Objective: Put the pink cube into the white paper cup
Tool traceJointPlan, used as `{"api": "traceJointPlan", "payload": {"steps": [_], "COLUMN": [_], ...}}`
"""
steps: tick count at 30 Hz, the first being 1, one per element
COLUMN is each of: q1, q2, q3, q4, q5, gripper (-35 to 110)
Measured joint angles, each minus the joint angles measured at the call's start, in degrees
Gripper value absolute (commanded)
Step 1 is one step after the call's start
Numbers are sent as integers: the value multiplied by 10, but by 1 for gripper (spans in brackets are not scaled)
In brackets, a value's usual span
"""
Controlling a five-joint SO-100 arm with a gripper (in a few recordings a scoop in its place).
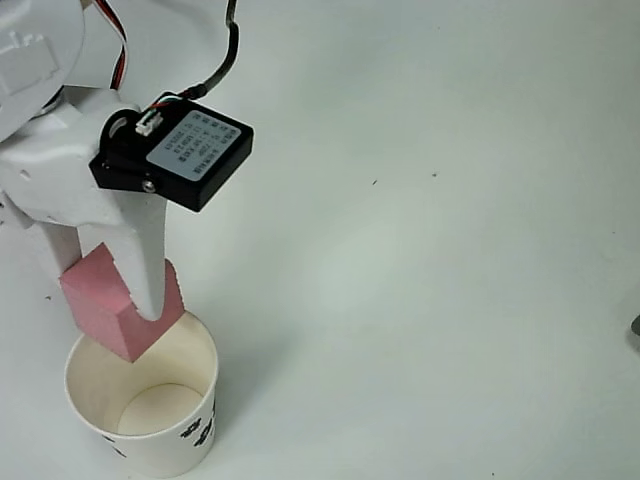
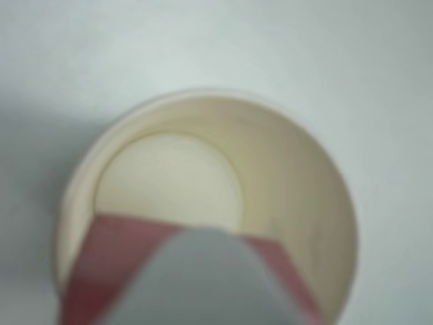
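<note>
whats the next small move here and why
Probably shift a little further over the cup's middle, then open. The tool holds the pink cube above the near rim of the white paper cup, and in the wrist view the cube overlaps the cup's edge.

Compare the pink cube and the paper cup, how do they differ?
The pink cube is a solid, sharp-edged block; the paper cup is round, hollow and white. The cube is held tilted in the end effector above the rim; the cup stands upright on the table. The cube is narrower than the cup's mouth.
</note>
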Motion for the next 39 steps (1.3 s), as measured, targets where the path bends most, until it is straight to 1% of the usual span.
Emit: {"api": "traceJointPlan", "payload": {"steps": [6, 10, 12, 17, 24, 39], "q1": [-1, 1, 0, -1, -6, -6], "q2": [-7, -14, -18, -19, -19, 18], "q3": [0, 14, 20, 33, 48, 48], "q4": [-14, -32, -38, -54, -73, -69], "q5": [-3, -9, -11, -30, -43, -61], "gripper": [21, 28, 35, 39, 41, 40]}}
